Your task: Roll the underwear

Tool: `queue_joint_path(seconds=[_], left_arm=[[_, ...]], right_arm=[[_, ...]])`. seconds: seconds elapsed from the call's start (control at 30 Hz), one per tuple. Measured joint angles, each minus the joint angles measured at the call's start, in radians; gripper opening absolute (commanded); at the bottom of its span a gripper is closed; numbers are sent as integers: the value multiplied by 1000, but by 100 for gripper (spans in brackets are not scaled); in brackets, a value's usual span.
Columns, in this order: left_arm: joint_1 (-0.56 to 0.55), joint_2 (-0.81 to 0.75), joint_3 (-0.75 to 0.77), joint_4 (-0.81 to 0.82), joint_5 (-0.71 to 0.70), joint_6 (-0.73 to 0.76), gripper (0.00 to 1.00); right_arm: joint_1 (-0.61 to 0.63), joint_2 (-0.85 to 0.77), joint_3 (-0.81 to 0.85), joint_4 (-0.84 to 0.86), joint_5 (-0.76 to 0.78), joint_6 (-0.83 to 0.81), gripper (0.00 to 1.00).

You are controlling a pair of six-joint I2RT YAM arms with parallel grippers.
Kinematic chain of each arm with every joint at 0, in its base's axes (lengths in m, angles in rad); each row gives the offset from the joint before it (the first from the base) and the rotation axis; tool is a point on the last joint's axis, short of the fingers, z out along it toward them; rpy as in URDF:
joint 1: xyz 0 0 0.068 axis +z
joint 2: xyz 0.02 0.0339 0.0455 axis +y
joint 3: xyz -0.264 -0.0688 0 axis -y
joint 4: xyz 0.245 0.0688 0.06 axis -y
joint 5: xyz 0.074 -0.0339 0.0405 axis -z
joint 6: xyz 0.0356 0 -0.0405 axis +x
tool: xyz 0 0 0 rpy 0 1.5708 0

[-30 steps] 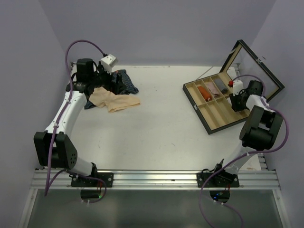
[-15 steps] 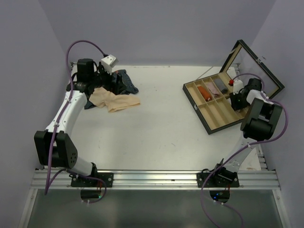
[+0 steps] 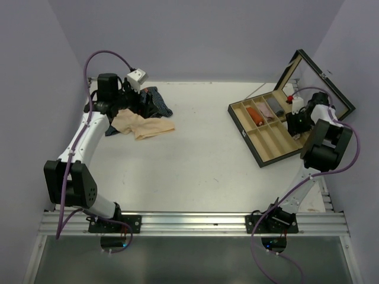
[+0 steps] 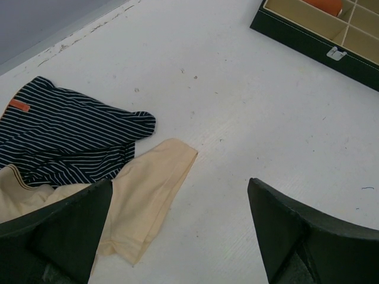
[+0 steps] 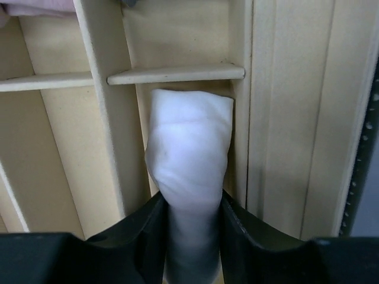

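Left gripper [image 4: 180, 195]: fingers spread wide, over the far left corner of the table [image 3: 201, 154], just beside the two loose garments.
Right gripper [image 5: 190, 204]: over the right side of the box [image 3: 246, 133], fingers pressed to either side of the white roll [image 5: 189, 148] – pinching it.
White roll: a tight bundle of cloth lying lengthwise in a narrow compartment, its free end just short of a cross divider [image 5: 177, 74]. One side is against the compartment's wall. In the top view the gripper hides it.
Beige garment [image 4: 148, 189]: flat and unrolled on the table at far left, one corner pointing toward the middle. It is partly under the left gripper's near finger in the wrist view.
Navy garment [image 4: 65, 139]: striped, with a small orange tag, spread out behind the beige one and touching it – the beige edge overlaps it.
Box: shallow wooden tray with dark outer walls, set at an angle at the table's right side, well apart from the loose garments.
Lid [image 3: 323, 83]: dark-framed, raised and leaning back off the box's far edge.
Orange roll [image 3: 256, 115]: in the back row's second compartment from the left of the box, with a pinkish and a grey bundle in the slots beside it.
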Motion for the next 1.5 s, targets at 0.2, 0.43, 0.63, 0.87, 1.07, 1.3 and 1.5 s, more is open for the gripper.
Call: queue_joint_path(seconds=[0.2,0.43,0.63,0.87,1.07,1.3,1.5], left_arm=[[0,13,9,-10,1,0,100],[0,13,17,-13,4,0,100],[0,16,17,-13,7,0,100],[0,16,17,-13,8,0,100],[0,23,17,-13,8,0,100],[5,63,25,-21,8,-13,100],[54,155,124,-100,-40,13,75]], right_arm=[[0,0,44,-28,-6,5,46],[0,0,72,-54,-17,12,53],[1,-2,71,-61,-19,1,63],[1,-36,69,-64,-16,3,62],[-1,-74,60,-62,-9,42,34],[0,-87,60,-126,-46,58,29],[24,-146,10,-148,-74,81,31]])
